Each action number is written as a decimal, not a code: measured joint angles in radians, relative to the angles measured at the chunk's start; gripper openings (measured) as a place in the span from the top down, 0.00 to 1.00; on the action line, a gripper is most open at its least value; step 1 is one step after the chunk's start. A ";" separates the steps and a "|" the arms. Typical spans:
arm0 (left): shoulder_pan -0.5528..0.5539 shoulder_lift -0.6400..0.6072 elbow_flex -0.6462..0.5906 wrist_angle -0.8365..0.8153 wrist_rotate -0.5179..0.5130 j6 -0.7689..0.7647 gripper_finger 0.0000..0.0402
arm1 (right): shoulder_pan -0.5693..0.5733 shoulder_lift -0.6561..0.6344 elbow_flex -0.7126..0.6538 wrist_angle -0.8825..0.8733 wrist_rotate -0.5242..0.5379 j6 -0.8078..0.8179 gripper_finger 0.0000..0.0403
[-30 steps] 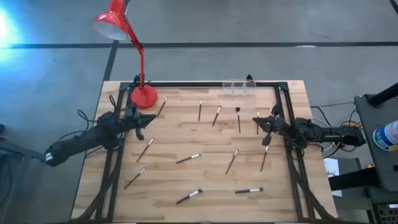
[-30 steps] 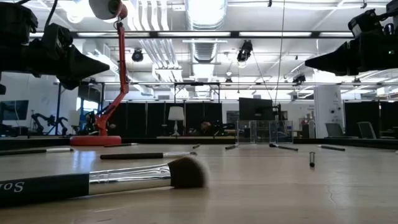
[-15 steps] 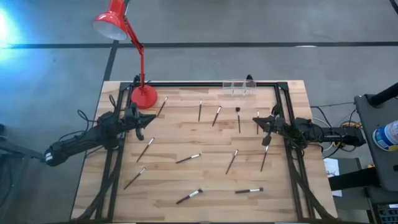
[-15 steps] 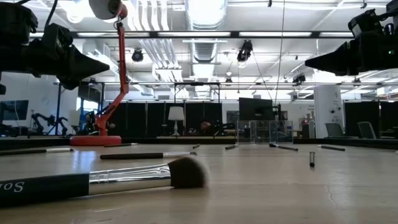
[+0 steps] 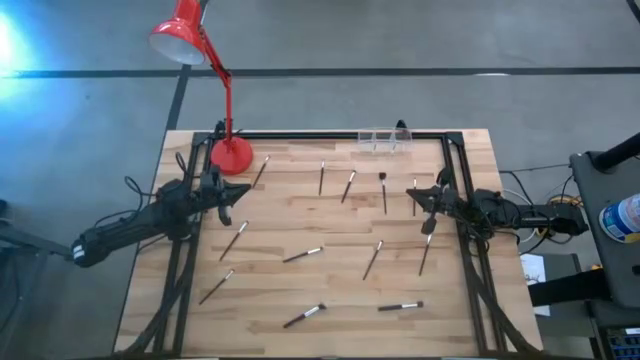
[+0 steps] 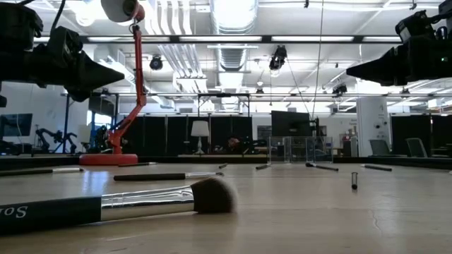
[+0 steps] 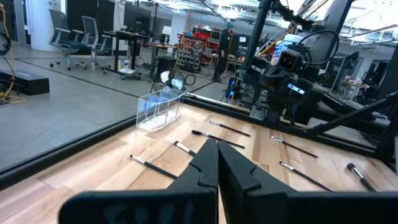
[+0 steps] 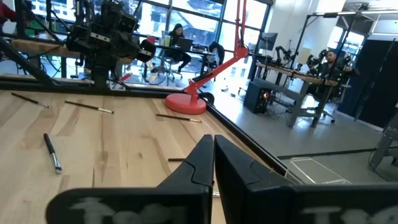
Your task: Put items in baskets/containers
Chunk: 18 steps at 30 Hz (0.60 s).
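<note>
Several thin makeup brushes lie flat and scattered over the wooden table, among them one (image 5: 303, 255) near the middle and one (image 6: 141, 201) close to the near edge. A small clear organiser (image 5: 385, 142) stands at the far edge, also seen in the left wrist view (image 7: 158, 111). My left gripper (image 5: 244, 193) hovers shut over the table's left side, pointing level. My right gripper (image 5: 410, 192) hovers shut over the right side, likewise level. Both sets of fingers (image 7: 217, 155) (image 8: 213, 149) hold nothing.
A red desk lamp stands with its base (image 5: 232, 154) at the far left corner, its arm reaching up past the table. A black frame (image 5: 330, 134) runs along the far edge and both sides. A person sits in the room beyond (image 8: 177, 34).
</note>
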<state>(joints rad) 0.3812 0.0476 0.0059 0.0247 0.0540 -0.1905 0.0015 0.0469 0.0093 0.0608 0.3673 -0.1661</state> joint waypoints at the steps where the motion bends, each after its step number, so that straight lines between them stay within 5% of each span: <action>1: 0.000 0.000 0.000 0.000 0.000 0.000 1.00 | 0.000 0.000 0.000 0.000 0.000 -0.001 0.98; 10: 0.000 0.000 0.000 0.000 0.000 0.000 1.00 | 0.000 0.000 0.000 0.004 0.000 0.039 0.98; 18: 0.000 0.000 0.000 0.000 0.000 0.000 1.00 | 0.000 0.000 0.000 0.191 0.000 0.055 0.98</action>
<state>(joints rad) 0.3813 0.0477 0.0059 0.0250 0.0540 -0.1905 0.0016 0.0470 0.0093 0.2518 0.3668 -0.1112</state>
